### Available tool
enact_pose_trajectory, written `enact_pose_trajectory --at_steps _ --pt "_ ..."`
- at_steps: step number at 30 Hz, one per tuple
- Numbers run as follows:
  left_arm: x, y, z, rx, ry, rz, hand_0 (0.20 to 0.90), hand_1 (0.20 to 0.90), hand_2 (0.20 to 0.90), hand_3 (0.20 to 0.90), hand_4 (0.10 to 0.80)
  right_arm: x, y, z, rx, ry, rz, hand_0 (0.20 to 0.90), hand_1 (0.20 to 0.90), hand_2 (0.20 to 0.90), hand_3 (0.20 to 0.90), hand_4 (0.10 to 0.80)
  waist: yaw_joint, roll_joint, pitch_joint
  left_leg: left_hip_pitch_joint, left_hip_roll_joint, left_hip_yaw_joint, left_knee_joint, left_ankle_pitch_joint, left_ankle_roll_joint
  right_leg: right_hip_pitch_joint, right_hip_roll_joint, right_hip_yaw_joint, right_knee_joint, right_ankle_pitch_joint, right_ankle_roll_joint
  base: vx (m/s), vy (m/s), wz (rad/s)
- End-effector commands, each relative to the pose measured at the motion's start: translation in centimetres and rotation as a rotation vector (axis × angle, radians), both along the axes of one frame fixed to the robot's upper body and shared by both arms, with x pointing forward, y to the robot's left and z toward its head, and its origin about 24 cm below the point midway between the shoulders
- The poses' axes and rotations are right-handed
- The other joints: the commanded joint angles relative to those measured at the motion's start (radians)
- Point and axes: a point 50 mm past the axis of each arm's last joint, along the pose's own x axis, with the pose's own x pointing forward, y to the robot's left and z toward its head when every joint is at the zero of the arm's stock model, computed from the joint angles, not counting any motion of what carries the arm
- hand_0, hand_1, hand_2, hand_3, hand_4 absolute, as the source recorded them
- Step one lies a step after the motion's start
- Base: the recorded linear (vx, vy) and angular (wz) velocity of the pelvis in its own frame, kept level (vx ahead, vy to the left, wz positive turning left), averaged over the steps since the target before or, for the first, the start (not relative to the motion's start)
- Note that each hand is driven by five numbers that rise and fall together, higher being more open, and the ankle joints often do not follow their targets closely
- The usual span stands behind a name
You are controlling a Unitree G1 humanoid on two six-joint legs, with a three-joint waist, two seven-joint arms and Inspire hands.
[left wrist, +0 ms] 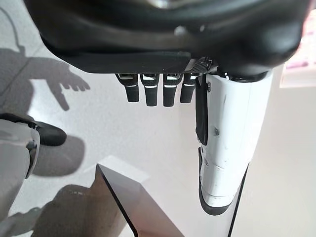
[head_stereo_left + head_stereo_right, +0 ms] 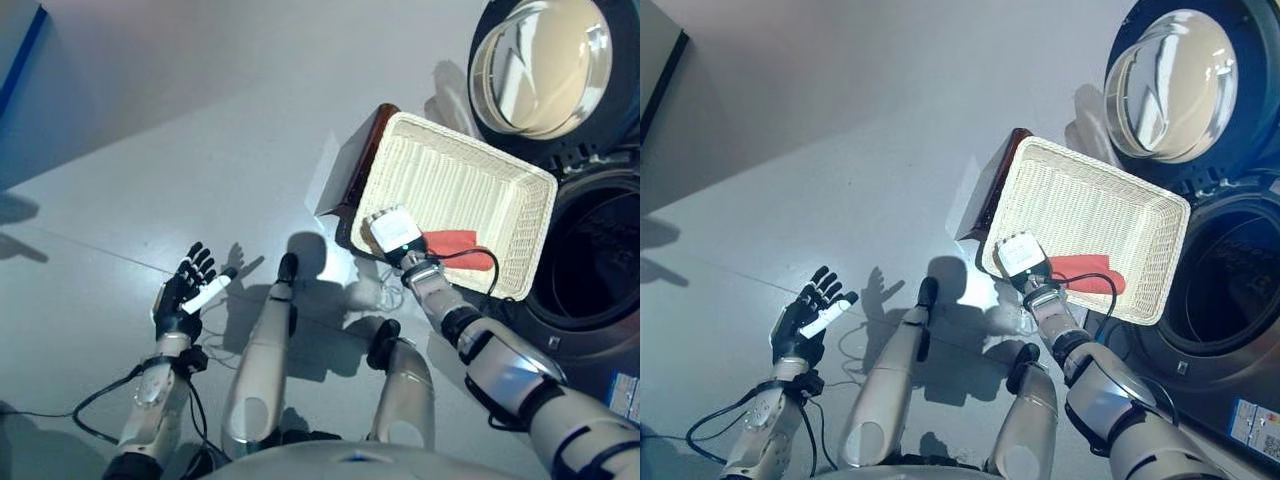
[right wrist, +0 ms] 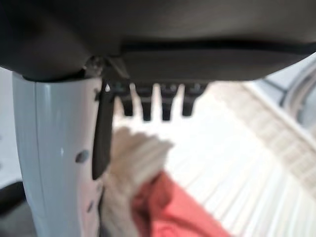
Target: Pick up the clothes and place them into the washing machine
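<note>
Right wrist view: the red cloth (image 3: 173,210) in the basket (image 2: 500,180) looks soft and light; the right hand (image 2: 395,232), fingers straight, should pinch its middle fold.

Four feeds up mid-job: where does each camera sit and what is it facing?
Left eye: on the head, looking down at the white basket, red cloth, washer door; both arms show.
Right eye: same scene, camera slightly aside; left hand open over the floor.
Left wrist: along the left hand, facing the floor and the brown box.
Right wrist: along the right hand, over basket and cloth, shared with the eyes.
</note>
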Motion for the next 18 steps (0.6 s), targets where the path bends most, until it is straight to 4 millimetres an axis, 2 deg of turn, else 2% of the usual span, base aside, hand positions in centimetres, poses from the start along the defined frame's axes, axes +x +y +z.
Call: enact_pose_trajectory --at_steps 1,5,11,16,18 --pt "0.3 1.1 2.6 0.064 -0.127 -0.002 0.900 0.900 0.900 0.900 0.800 1.8 -1.4 3.3 -0.058 -0.128 -0.030 0.900 0.900 0.900 0.900 0.800 0.024 -0.002 -0.004 -0.051 0.022 -0.009 0.158 -0.126 -0.065 -0.072 -0.026 0.044 -0.067 0.185 -0.016 -0.019 0.009 0.10" --pt "0.2 1.2 2.5 0.065 -0.119 -0.002 0.900 0.900 0.900 0.900 0.800 1.5 -2.3 2.9 -0.076 -0.110 -0.061 0.900 0.900 0.900 0.900 0.800 0.021 -0.004 0.003 -0.063 0.024 -0.007 0.171 -0.127 -0.067 -0.081 -0.026 0.046 -0.052 0.180 -0.019 -0.008 0.007 0.03" --pt "0.1 1.2 2.4 0.065 -0.113 -0.001 0.900 0.900 0.900 0.900 0.800 0.2 -3.4 1.2 -0.079 -0.052 -0.096 0.900 0.900 0.900 0.900 0.800 0.010 -0.007 0.011 -0.067 0.027 -0.007 0.177 -0.129 -0.068 -0.094 -0.023 0.051 -0.035 0.172 -0.021 0.000 0.000 0.00" --pt "0.1 1.2 2.2 0.067 -0.107 -0.001 0.900 0.900 0.900 0.900 0.800 -0.8 -4.4 -0.1 -0.033 -0.012 -0.151 0.900 0.900 0.900 0.900 0.800 0.005 -0.002 0.020 -0.069 0.027 -0.005 0.183 -0.129 -0.068 -0.103 -0.021 0.056 -0.029 0.173 -0.023 -0.021 0.008 -0.02" --pt "0.0 1.1 2.2 0.062 -0.105 -0.013 0.900 0.900 0.900 0.900 0.800 -1.4 -5.2 -0.6 0.035 0.000 -0.215 0.900 0.900 0.900 0.900 0.800 0.005 0.008 0.027 -0.071 0.028 -0.003 0.185 -0.127 -0.067 -0.110 -0.021 0.059 -0.027 0.175 -0.023 -0.016 0.003 -0.01"
